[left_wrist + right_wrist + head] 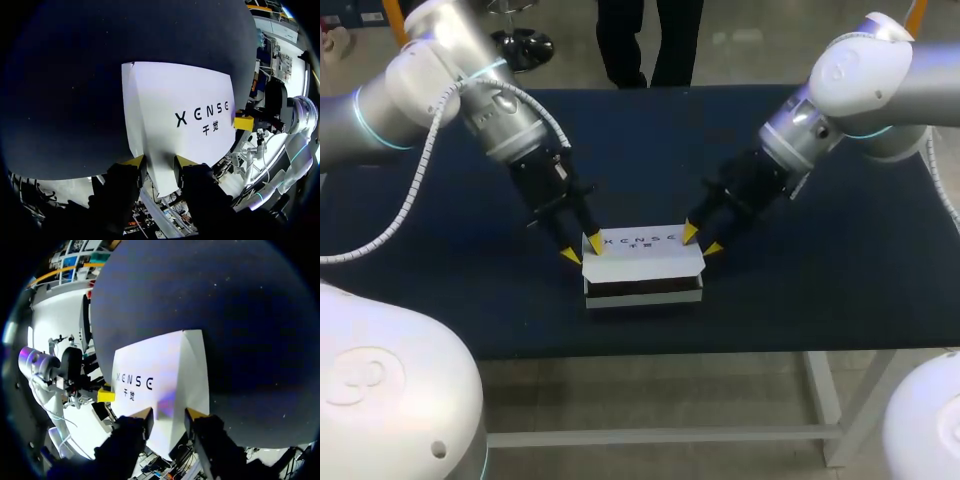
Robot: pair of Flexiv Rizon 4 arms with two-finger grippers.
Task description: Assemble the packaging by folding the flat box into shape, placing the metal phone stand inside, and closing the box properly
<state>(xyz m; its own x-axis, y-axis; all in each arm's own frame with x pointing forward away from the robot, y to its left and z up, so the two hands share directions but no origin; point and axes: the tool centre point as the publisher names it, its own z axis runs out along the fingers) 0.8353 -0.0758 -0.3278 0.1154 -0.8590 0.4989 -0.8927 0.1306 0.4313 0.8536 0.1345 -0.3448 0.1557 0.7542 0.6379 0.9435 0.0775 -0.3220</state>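
Observation:
A white box point(642, 255) with dark print on its lid lies near the table's front middle. A dark band shows along its front between lid and base. The phone stand is not visible. My left gripper point(581, 250) is at the box's left end, partly shut, one yellow tip over the lid corner and the other just outside the end. In the left wrist view the box point(175, 110) runs ahead from between my left gripper point(159, 162). My right gripper point(701, 240) straddles the right end the same way, partly shut. The right wrist view shows the box point(165, 375) ahead of my right gripper point(167, 415).
The dark blue tabletop point(820, 200) stretches bare on both sides of the box and behind it. Its front edge runs close below the box. Each wrist view shows one yellow fingertip point(243, 123) point(105, 394) of the opposite arm at the box's far end.

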